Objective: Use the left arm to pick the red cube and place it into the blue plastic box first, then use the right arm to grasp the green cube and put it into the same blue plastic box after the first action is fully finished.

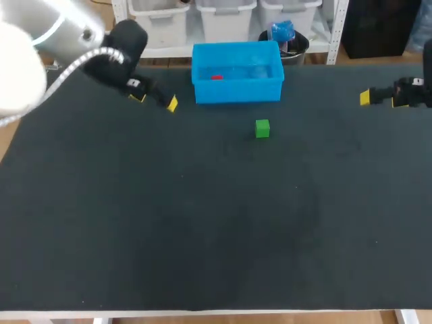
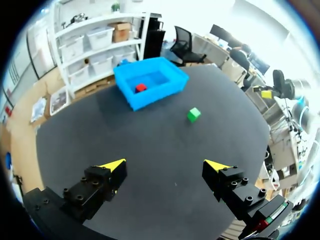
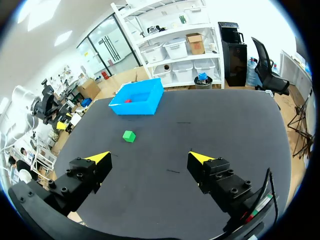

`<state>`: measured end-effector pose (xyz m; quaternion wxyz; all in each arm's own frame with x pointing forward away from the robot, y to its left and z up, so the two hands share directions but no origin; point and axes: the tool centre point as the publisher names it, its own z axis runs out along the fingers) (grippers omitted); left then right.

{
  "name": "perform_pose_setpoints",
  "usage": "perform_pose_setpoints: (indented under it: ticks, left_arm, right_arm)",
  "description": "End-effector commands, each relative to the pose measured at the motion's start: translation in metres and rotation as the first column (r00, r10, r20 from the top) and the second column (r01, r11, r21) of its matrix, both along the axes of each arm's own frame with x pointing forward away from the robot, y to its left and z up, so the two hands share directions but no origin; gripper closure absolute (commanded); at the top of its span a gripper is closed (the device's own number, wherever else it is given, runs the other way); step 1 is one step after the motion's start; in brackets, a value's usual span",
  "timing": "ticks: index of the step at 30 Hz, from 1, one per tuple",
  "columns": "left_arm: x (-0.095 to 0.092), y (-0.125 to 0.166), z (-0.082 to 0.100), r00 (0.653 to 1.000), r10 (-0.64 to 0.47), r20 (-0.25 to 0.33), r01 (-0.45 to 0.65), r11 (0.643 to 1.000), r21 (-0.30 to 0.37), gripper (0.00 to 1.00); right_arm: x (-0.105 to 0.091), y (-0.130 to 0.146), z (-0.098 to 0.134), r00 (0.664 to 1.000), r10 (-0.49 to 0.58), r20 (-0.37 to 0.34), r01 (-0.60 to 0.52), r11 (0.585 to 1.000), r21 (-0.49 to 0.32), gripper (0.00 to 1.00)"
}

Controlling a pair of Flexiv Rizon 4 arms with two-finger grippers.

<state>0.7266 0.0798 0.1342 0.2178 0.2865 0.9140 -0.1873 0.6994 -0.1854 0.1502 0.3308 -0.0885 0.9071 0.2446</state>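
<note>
Head view: left pincer (image 1: 155,100) hangs open and empty beside the blue plastic box (image 1: 236,91), where the red cube (image 1: 217,77) already lies, so step one looks done. Right pincer (image 3: 150,157), also open, sits well apart from the green cube (image 1: 262,128) on the tabletop (image 1: 202,223); that step is not yet done.

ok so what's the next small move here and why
Probably swing the right gripper, open and empty, toward the green cube: the red cube already lies in the blue plastic box, and the left gripper is open, clear of it.
</note>
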Motion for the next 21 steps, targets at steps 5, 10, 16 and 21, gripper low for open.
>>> perform_pose_setpoints:
  ticks: [5, 10, 16, 21]
  left_arm:
    - [-0.0141, 0.0100, -0.0048, 0.957, 0.076, 0.281, -0.002, 0.967, -0.255, 0.00]
    - [-0.0114, 0.0044, -0.0026, 0.962, 0.039, 0.269, 0.031, 0.967, -0.252, 0.00]
    - [-0.0114, 0.0044, -0.0026, 0.962, 0.039, 0.269, 0.031, 0.967, -0.252, 0.00]
    - [-0.0114, 0.0044, -0.0026, 0.962, 0.039, 0.269, 0.031, 0.967, -0.252, 0.00]
  right_arm:
    - [0.0003, 0.0003, -0.0001, 1.000, -0.001, 0.000, 0.001, 1.000, -0.002, 0.00]
    - [0.0003, 0.0003, -0.0001, 1.000, -0.001, 0.000, 0.001, 1.000, -0.002, 0.00]
    - [0.0003, 0.0003, -0.0001, 1.000, -0.001, 0.000, 0.001, 1.000, -0.002, 0.00]
    - [0.0003, 0.0003, -0.0001, 1.000, -0.001, 0.000, 0.001, 1.000, -0.002, 0.00]
